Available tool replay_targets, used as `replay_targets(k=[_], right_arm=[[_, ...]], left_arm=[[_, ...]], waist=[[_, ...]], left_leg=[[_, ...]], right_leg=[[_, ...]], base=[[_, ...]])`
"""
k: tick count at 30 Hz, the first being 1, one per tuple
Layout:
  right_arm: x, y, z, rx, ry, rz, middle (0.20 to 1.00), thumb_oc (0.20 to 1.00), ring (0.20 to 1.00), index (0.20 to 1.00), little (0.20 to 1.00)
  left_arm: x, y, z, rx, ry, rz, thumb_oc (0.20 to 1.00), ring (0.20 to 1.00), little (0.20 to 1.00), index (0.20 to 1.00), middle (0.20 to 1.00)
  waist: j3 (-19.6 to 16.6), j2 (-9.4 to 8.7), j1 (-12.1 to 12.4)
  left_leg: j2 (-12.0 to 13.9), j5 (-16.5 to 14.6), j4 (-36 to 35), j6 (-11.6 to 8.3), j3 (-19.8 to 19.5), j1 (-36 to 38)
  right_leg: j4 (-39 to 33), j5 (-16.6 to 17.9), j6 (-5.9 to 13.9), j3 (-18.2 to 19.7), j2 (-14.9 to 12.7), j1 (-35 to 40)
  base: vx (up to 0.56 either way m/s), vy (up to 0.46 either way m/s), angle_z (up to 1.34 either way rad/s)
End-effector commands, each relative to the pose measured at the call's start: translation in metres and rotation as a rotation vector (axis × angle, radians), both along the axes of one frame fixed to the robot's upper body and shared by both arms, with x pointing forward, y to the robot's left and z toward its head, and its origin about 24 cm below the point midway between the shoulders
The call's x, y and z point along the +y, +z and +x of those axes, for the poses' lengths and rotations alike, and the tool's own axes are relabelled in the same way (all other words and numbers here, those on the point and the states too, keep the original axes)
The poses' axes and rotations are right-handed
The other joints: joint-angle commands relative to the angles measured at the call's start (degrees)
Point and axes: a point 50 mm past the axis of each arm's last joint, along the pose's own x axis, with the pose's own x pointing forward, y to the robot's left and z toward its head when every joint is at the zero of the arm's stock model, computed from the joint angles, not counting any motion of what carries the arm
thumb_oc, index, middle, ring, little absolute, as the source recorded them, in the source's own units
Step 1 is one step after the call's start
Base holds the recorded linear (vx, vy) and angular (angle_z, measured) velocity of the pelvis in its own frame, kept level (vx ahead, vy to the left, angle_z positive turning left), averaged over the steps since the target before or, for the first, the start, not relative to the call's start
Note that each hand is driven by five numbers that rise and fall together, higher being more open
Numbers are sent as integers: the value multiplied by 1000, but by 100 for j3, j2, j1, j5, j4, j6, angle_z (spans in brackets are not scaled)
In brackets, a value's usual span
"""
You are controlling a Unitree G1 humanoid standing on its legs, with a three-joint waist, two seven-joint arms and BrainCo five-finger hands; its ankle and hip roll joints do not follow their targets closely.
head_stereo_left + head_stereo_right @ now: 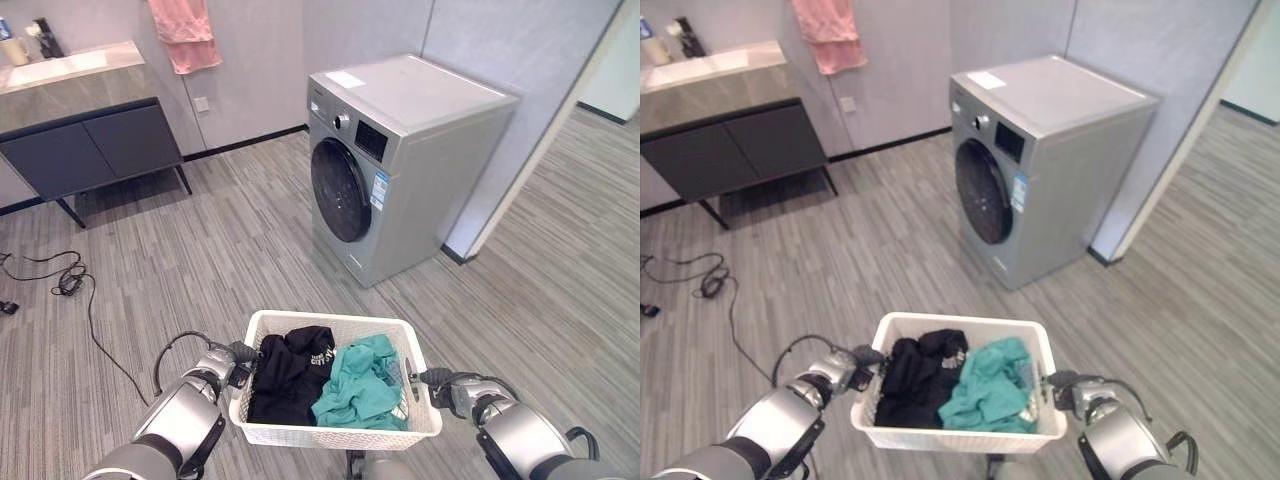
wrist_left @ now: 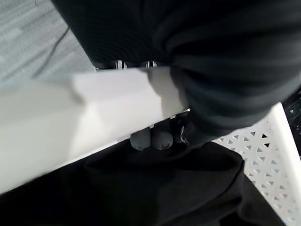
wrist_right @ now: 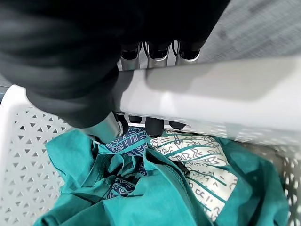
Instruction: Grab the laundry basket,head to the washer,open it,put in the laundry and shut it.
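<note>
Fingers of both hands, left hand and right hand, hooked over one laundry basket rim, two garments inside, one washer shut.

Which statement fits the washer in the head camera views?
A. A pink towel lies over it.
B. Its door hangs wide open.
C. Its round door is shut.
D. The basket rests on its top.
C: the washer has its dark round door closed flat against the front, while the laundry basket is held near the camera.
</note>
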Motion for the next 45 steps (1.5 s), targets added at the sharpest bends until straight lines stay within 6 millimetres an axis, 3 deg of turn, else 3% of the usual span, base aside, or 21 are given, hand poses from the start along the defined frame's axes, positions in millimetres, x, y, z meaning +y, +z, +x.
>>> replay_targets(k=[1, 4, 6, 8, 9, 11, 12, 14, 15, 16, 18, 21, 24, 28, 32, 33, 35, 37, 40, 43, 45], right_arm=[[13, 15, 23, -83, 70, 68, 200, 200, 200, 200, 200], [16, 13, 22, -84, 104, 58, 200, 200, 200, 200, 200], [15, 14, 23, -92, 102, 55, 200, 200, 200, 200, 200], [12, 16, 25, -103, 104, 40, 200, 200, 200, 200, 200], [10, 18, 27, -110, 90, 32, 200, 200, 200, 200, 200], [11, 17, 26, -110, 92, 37, 200, 200, 200, 200, 200], [11, 17, 25, -109, 102, 35, 200, 200, 200, 200, 200], [16, 17, 27, -125, 126, 39, 200, 200, 200, 200, 200], [16, 17, 27, -124, 126, 39, 200, 200, 200, 200, 200], [22, 18, 29, -138, 157, 43, 200, 200, 200, 200, 200], [28, 18, 31, -149, 179, 54, 200, 200, 200, 200, 200], [39, 18, 32, -152, 228, 73, 200, 200, 200, 200, 200], [43, 13, 25, -144, 256, 112, 200, 200, 200, 200, 200], [62, 16, 27, -174, 363, 150, 200, 200, 200, 200, 200], [73, 24, 30, -220, 453, 170, 200, 200, 200, 200, 200], [77, 39, 35, -296, 525, 187, 200, 200, 200, 200, 200], [81, 44, 35, -325, 547, 213, 200, 200, 200, 200, 200], [83, 60, 32, -394, 613, 253, 200, 200, 200, 200, 200], [83, 82, 30, -470, 705, 303, 200, 200, 200, 200, 200], [82, 100, 21, -495, 820, 328, 200, 200, 200, 200, 200], [81, 112, 17, -507, 884, 362, 200, 200, 200, 200, 200]], left_arm=[[2, 18, 20, -97, -21, 0, 200, 200, 200, 200, 200], [6, 11, 12, -73, 4, -2, 200, 200, 200, 200, 200], [7, 13, 13, -83, 15, -4, 200, 200, 200, 200, 200], [11, 17, 16, -107, 47, -3, 200, 200, 200, 200, 200], [6, 17, 18, -112, 59, -26, 200, 200, 200, 200, 200], [5, 15, 16, -108, 61, -32, 200, 200, 200, 200, 200], [5, 14, 15, -110, 60, -28, 200, 200, 200, 200, 200], [5, 13, 14, -117, 52, -25, 200, 200, 200, 200, 200], [5, 13, 14, -117, 52, -25, 200, 200, 200, 200, 200], [8, 12, 12, -117, 56, -23, 200, 200, 200, 200, 200], [11, 11, 10, -116, 51, -13, 200, 200, 200, 200, 200], [15, 8, 6, -113, 38, -4, 200, 200, 200, 200, 200], [21, 5, 0, -114, 22, 7, 200, 200, 200, 200, 200], [37, 16, 5, -173, 0, 35, 200, 200, 200, 200, 200], [46, 29, 10, -243, -30, 17, 200, 200, 200, 200, 200], [53, 53, 18, -341, -90, 6, 200, 200, 200, 200, 200], [60, 63, 15, -373, -114, 4, 200, 200, 200, 200, 200], [80, 91, 3, -463, -142, -2, 200, 200, 200, 200, 200], [100, 118, -18, -511, -195, 22, 200, 200, 200, 200, 200], [108, 142, -19, -540, -261, 83, 200, 200, 200, 200, 200], [110, 152, -22, -536, -312, 106, 200, 200, 200, 200, 200]], waist=[[-418, -84, -121], [-343, -215, -126], [-274, -340, -98], [-115, -501, 12], [-74, -543, 91], [-84, -548, 116], [-87, -482, 188], [-121, -362, 304], [-109, -371, 297], [-74, -297, 456], [-56, -244, 516], [-201, -138, 617], [-320, -193, 684], [-264, -249, 864], [-96, -106, 882], [57, -64, 770], [86, -69, 782], [121, -36, 822], [170, -100, 858], [215, -215, 845], [113, -293, 916]], left_leg=[[-196, 299, 845, -293, 114, -208], [-56, 1155, 2565, -772, 464, -941], [-8, 1258, 3112, -746, 712, -1305], [145, 1126, 3611, -605, 1352, -1778], [127, 871, 3281, -451, 1715, -2240], [39, 732, 3039, -379, 1755, -2395], [-8, 648, 1799, -251, 1785, -2504], [30, 1210, 673, -306, 1481, -2725], [15, 1228, 630, -306, 1477, -2684], [76, 1570, -116, -410, 1029, -2963], [223, 1727, -228, -585, 894, -3308], [291, 1989, -228, -572, 906, -3107], [69, 1928, 100, -374, 817, -3031], [-122, 1547, 399, -37, 1039, -2833], [-47, 1479, 196, 48, 1151, -2462], [-61, 1474, 87, 69, 1082, -2285], [-62, 1450, 54, 55, 1121, -2219], [7, 1376, -67, -23, 1122, -2024], [2, 1200, -94, -91, 1043, -1791], [-55, 1044, 17, -72, 890, -1687], [-83, 1006, -14, -93, 876, -1657]], right_leg=[[592, -237, 706, 354, -27, -265], [406, -311, 562, 322, -9, 159], [380, -342, 502, 328, -88, 232], [327, -474, 413, 292, -175, 427], [219, -547, 432, 284, -247, 593], [176, -573, 468, 265, -279, 653], [32, -618, 561, 285, -266, 832], [-90, -724, 581, 370, -148, 1030], [-97, -731, 584, 363, -159, 1057], [-143, -898, 582, 527, -137, 1272], [-119, -1044, 590, 678, -175, 1427], [-24, -1306, 660, 845, -253, 1673], [573, -1455, 774, 1057, -575, 1681], [2009, -692, 968, 827, -954, 975], [2849, -340, 1042, 267, -941, 525], [3000, -546, 1017, 238, -604, 161], [2731, -638, 994, -6, -677, 201], [2013, -976, 905, -280, -714, 142], [892, -634, 1013, -28, -817, -2], [677, -452, 1064, 295, -822, 57], [332, -401, 1088, 196, -845, 334]], base=[[310, -132, 19], [258, -150, 2], [131, -134, 2], [185, -129, 2], [166, -54, 8], [259, 34, 21], [410, 122, 24], [339, 105, -5], [372, 111, -34], [257, 82, -43], [446, 203, -32], [433, 279, -62], [463, 374, -66], [240, 262, -25], [155, 235, -33], [141, 130, 15], [135, 87, 32], [145, -6, 19], [178, -66, -21], [127, -77, 17], [130, -108, 44]])
